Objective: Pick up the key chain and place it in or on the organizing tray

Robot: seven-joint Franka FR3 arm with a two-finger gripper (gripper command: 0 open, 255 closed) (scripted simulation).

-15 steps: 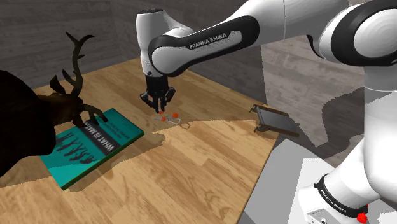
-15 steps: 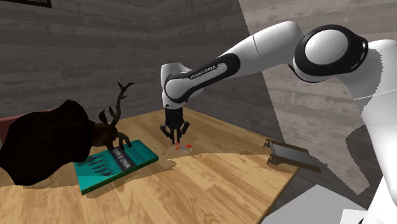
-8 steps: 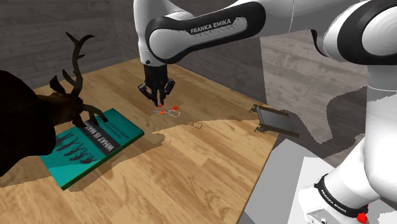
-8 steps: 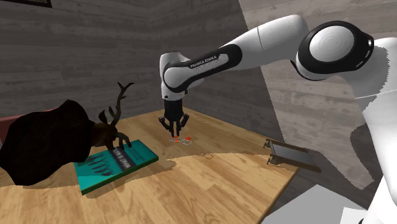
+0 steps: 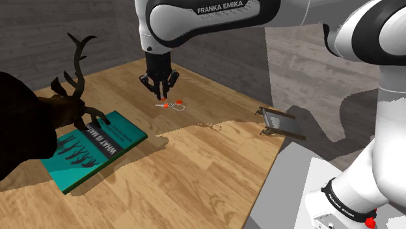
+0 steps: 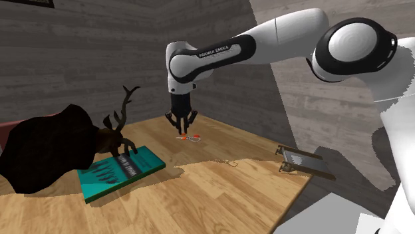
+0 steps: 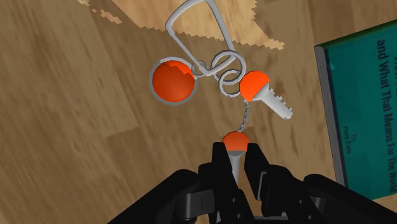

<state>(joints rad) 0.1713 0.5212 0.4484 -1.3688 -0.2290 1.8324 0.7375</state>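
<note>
The gripper pinches one key of the key chain, hanging over the table, well apart from the tray. Light and floppy, it may swing; the stiff key suits gripping.

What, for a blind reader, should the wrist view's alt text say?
A black hand clasps one key of the key chain; its orange tag, second key and silver clip hang over a wooden table near a teal book.
</note>
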